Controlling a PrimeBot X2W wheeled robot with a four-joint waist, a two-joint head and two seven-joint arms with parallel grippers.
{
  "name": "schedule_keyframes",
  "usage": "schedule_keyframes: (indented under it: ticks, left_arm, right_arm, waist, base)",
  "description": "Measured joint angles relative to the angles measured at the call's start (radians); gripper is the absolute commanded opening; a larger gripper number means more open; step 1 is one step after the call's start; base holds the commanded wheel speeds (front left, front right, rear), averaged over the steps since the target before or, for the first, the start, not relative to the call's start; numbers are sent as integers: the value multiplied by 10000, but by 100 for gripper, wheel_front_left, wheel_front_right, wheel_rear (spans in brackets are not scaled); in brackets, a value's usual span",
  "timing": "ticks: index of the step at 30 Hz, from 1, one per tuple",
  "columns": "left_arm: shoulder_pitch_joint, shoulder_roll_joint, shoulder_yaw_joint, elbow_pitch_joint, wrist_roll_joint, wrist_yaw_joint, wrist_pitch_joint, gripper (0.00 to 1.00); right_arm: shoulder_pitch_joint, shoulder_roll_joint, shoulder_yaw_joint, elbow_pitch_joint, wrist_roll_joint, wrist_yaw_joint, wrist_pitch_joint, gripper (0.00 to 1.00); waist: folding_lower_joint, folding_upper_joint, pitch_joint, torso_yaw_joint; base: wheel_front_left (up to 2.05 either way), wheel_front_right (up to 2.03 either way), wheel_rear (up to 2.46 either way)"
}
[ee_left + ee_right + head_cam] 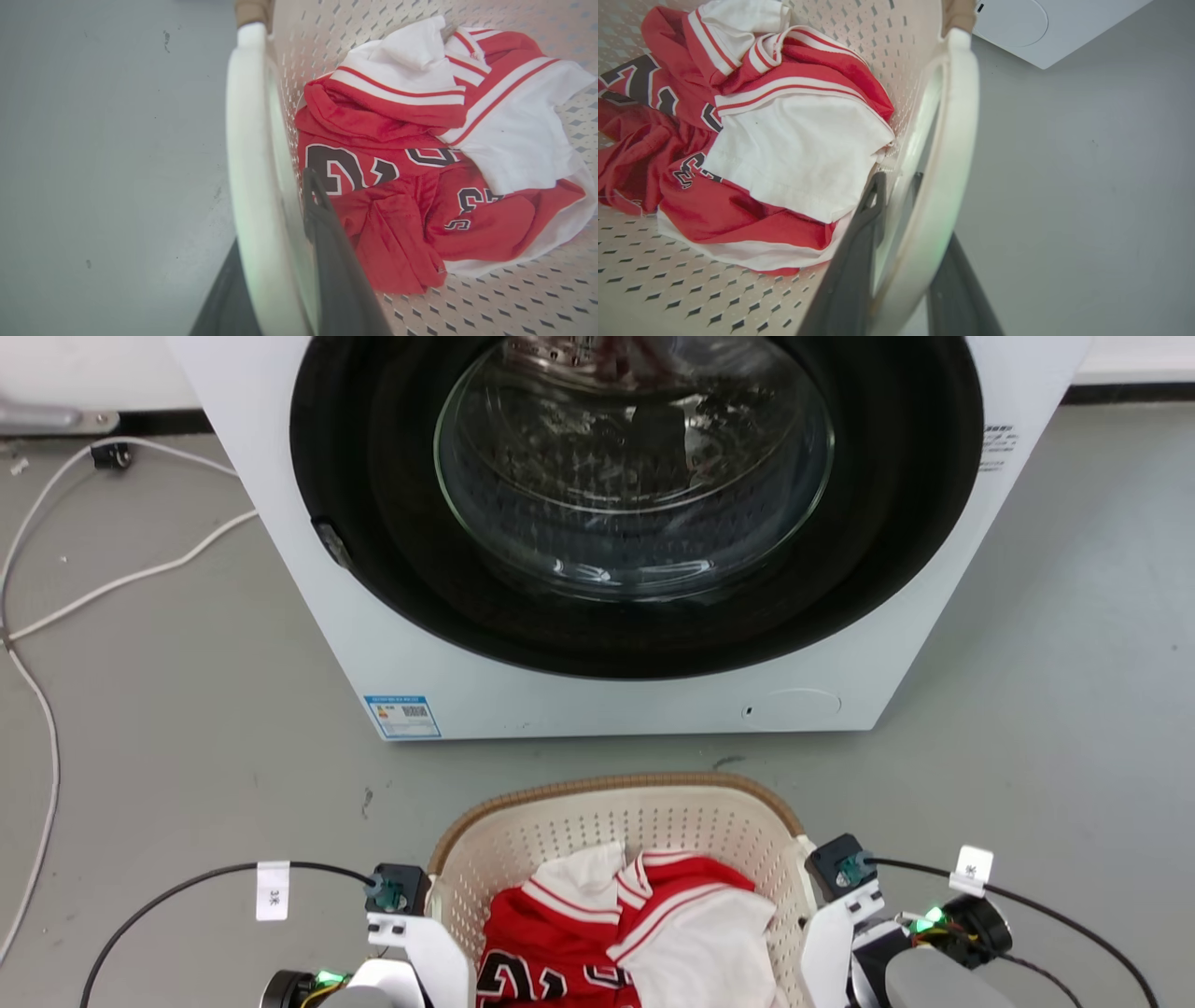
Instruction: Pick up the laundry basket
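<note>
Laundry basket [616, 821]: 6 o'clock, before the washer [373, 644], clothes [597, 933] inside.
Left gripper [275, 210]: 7 o'clock, narrow, clamped on its handle [252, 140].
Right gripper [899, 186]: 5 o'clock, likewise clamped.
Lift: raise both arms together, keeping it level.

head camera looks down on the laundry basket [607, 826]; wrist cameras, close at opposite sides, share its clothes [387, 210].

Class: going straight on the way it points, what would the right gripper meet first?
Probably the laundry basket's white handle, now between the right gripper's fingers, where it joins the brown rim; the washing machine lies beyond.
</note>
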Motion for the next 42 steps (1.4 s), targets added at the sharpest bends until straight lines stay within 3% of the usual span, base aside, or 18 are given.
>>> schedule_keyframes:
  ticks: [19,42]
  left_arm:
    - [591,134,-945,-42,-911,-2,71,0]
    - [687,194,-1636,29,-1611,-2,-6,0]
  right_arm:
    - [567,-8,890,88,899,-2,209,0]
    - [677,-54,1369,142,1494,-4,290,0]
  waist:
    - [1,0,-968,-54]
    - [2,0,-1139,-48]
  base:
    - [0,0,0]
    - [0,0,0]
